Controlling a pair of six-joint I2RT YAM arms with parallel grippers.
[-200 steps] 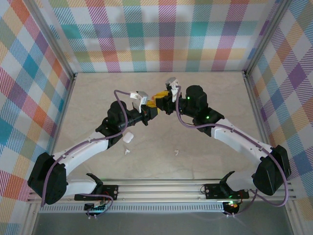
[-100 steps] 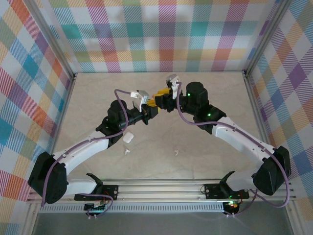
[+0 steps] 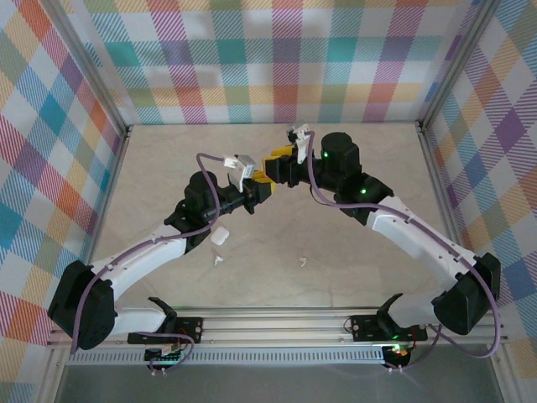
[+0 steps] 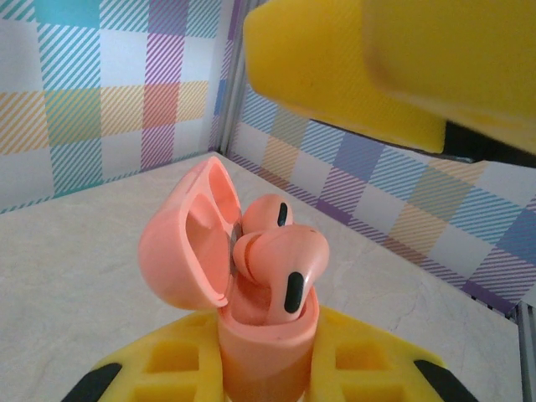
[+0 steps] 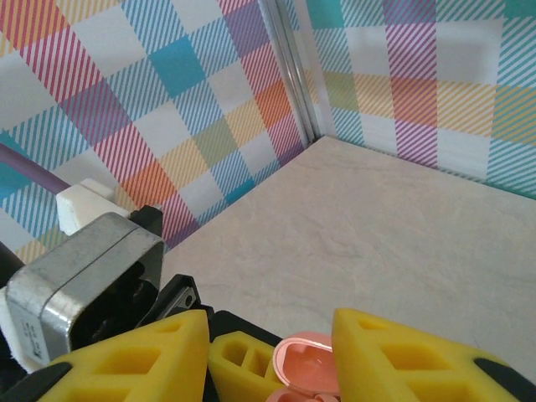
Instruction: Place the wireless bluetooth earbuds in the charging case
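A salmon-pink charging case stands upright with its lid swung open, and my left gripper is shut on its body. Two pink earbuds sit in it: the near earbud stands high out of its well, the far earbud sits behind it. My right gripper hovers open just above the lid, holding nothing; its yellow fingers show overhead. In the top view both grippers meet mid-table, left gripper and right gripper.
A white case lies by the left arm. Two white earbuds lie loose on the beige table, one earbud nearer the left arm and another earbud at centre front. Checkered walls close in the table.
The right gripper's jaws have spread apart and it has drawn back slightly from the pink case toward the back wall. The left gripper has kept still with the case.
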